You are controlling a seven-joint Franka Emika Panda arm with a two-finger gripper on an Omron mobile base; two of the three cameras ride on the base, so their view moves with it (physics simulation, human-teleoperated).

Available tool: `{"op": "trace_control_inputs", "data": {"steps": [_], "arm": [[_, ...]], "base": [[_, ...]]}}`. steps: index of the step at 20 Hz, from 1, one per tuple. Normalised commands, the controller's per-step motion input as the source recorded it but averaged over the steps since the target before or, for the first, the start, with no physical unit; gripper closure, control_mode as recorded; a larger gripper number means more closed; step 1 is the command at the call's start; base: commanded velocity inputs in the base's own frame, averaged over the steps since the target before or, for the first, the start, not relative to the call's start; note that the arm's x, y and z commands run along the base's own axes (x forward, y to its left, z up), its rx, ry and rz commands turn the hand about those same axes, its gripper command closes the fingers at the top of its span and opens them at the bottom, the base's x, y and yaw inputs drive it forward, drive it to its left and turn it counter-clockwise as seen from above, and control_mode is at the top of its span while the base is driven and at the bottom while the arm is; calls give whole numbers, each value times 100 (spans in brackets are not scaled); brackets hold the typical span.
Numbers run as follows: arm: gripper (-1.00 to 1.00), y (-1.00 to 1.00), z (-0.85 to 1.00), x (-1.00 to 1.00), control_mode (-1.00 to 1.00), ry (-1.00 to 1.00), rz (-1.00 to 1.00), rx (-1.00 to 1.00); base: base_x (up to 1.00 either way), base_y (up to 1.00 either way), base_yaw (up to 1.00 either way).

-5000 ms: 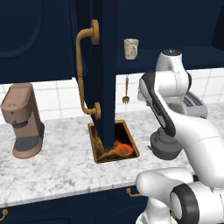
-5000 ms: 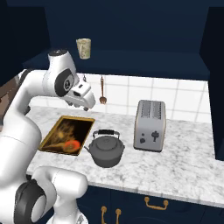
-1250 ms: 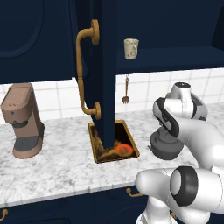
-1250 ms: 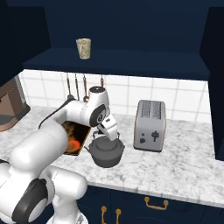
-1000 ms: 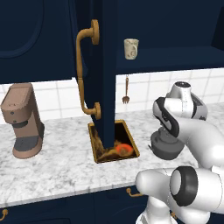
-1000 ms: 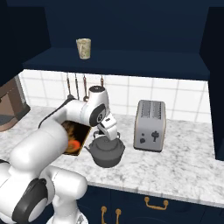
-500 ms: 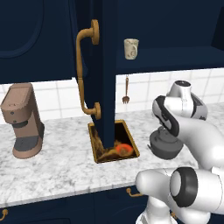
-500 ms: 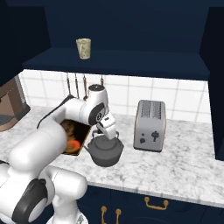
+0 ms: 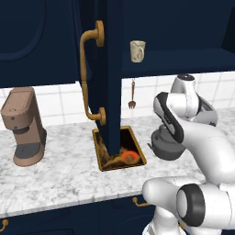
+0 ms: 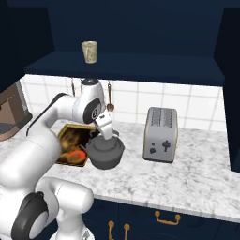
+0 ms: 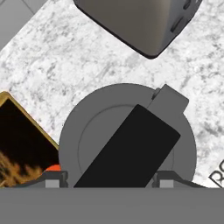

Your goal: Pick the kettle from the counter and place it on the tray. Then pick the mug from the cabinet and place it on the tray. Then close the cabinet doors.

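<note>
Kettle grab looks done: claw has the handle, fingers closed on it (kettle already lifted), so keep the grip and carry it to the tray.

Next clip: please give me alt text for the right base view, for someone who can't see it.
The white arm's gripper reaches down onto the dark grey kettle, beside the amber tray on the marbled counter. A silver toaster stands right; the mug sits on the cabinet shelf above.

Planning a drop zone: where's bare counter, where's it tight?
Free: counter between coffee machine and tray, and right of the toaster. Crowded: kettle is held close between tray and toaster, tool above it.
</note>
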Motion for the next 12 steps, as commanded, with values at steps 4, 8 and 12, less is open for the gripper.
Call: {"op": "trace_control_inputs", "data": {"steps": [4, 8, 12], "arm": [[100, 26, 13, 0, -100, -1, -7, 0], [100, 46, 0, 4, -100, -6, -2, 0], [100, 57, 0, 15, -100, -10, 0, 3]], "base": [[0, 0, 0], [0, 0, 0], [0, 0, 0]]}}
